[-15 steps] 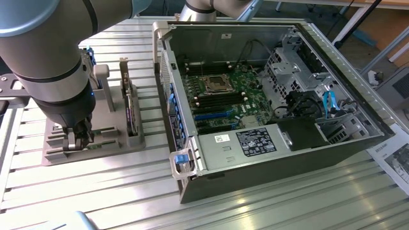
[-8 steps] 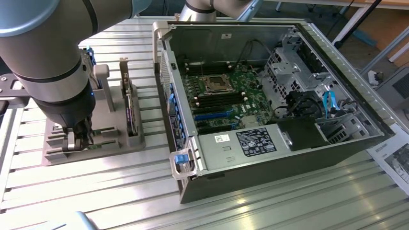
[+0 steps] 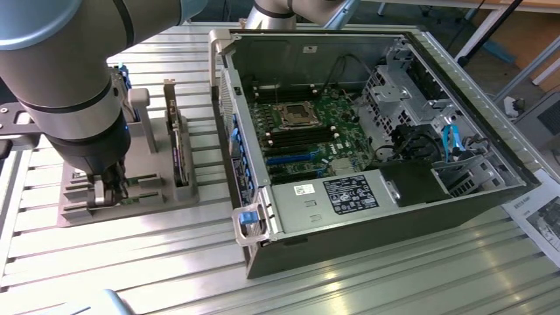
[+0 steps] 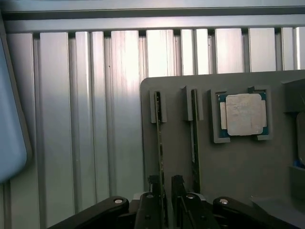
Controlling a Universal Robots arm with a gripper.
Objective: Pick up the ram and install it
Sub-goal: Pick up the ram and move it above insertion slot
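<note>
1. The arm (image 3: 70, 85) reaches down at the lower left of the exterior view, with the gripper (image 3: 111, 190) lowered onto the gray holder tray (image 3: 79, 211).
2. In the wrist view, the gripper's two dark fingers (image 4: 152, 205) stand apart, one on each side of the ram (image 4: 160, 138). A narrow gap shows on one side, so they straddle it rather than clamp it.
3. The ram stands on its long edge in a slot of the tray (thin and green, seen edge-on).
4. A second memory stick (image 4: 194, 143) stands in the neighbouring slot, parallel to the ram and just beside it.
5. The processor (image 4: 245, 114) lies flat in a square pocket of the same tray, beyond the second stick.
6. An expansion card (image 3: 180, 157) stands upright in the tray, on the side nearest the computer case (image 3: 350, 230).
7. The case lies open in the centre of the exterior view, with its motherboard (image 3: 306, 138) exposed.
8. Tray and case both rest on the slatted aluminium table (image 3: 131, 262).
</note>
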